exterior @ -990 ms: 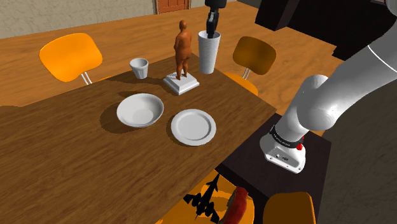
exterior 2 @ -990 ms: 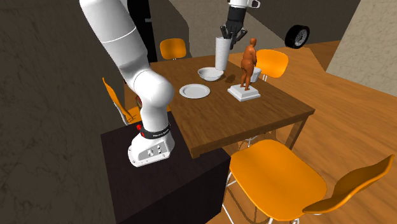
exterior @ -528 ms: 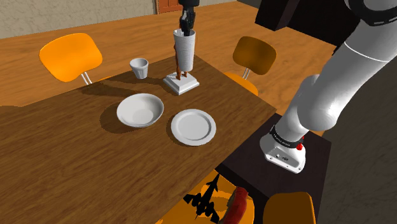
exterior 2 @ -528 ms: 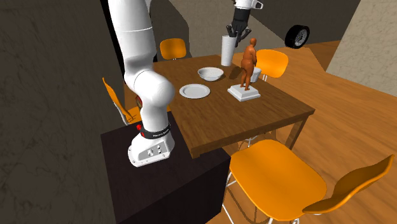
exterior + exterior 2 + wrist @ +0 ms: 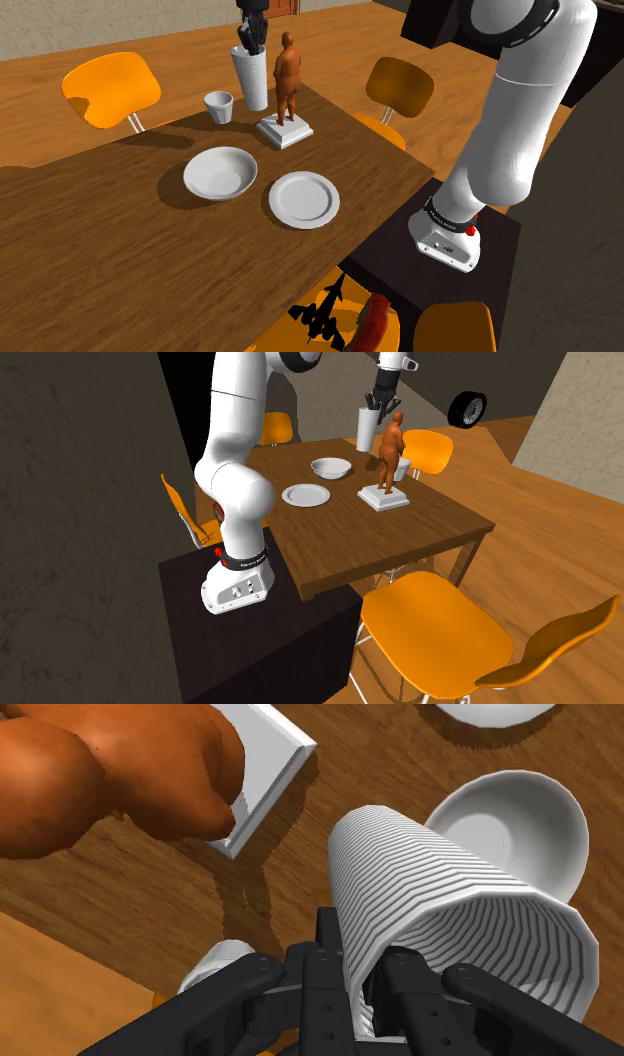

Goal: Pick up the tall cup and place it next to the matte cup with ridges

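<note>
We list one tall cup (image 5: 251, 80), white with ridged sides, hanging upright from the gripper (image 5: 252, 38) at the far edge of the table (image 5: 120, 260); the black claw is clamped on its rim, one finger (image 5: 327, 954) outside the wall and the other inside, as the wrist view shows. In the shoulder view the tall cup sits between two things: a small cup (image 5: 219, 106), pale grey, just to its left, and an orange-brown statue (image 5: 288, 75) of a standing figure on a white square base, just to its right. In the wrist view the tall cup overlaps the bowl's rim, with the bowl beyond it on the wood; whether the two cups touch we cannot tell. Nearer on the table we note a white bowl (image 5: 220, 172) and, to the shoulder view's right of it, a white plate (image 5: 304, 198), the two apart. Seating: an orange chair (image 5: 110, 88) at the far left and a darker chair (image 5: 400, 88) at the far right of the table. A black tyre (image 5: 468, 409) leans by the far wall in the second exterior view. The white arm rises from a dark stand (image 5: 385, 262) at the near right
</note>
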Controlling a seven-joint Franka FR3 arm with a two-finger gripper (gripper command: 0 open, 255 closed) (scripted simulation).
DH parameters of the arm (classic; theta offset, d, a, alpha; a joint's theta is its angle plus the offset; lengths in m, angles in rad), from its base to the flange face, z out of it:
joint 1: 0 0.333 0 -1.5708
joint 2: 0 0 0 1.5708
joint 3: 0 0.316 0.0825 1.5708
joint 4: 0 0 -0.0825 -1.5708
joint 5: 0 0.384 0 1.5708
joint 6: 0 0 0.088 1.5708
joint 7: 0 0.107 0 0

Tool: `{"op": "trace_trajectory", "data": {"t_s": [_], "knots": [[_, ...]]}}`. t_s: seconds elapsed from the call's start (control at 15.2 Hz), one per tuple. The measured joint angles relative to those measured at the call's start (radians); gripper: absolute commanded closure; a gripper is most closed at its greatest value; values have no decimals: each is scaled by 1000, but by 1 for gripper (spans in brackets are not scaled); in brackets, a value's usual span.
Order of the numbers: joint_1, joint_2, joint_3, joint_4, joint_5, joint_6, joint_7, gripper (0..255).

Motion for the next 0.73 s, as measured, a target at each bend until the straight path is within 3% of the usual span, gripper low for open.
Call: {"op": "trace_trajectory", "data": {"t_s": [0.33, 0.53, 0.73], "knots": [[14, 289, 13, 429, 4, -135, 43, 255], [15, 339, 14, 473, 5, -131, 45, 255], [18, 327, 14, 414, 5, -83, 43, 255]]}}
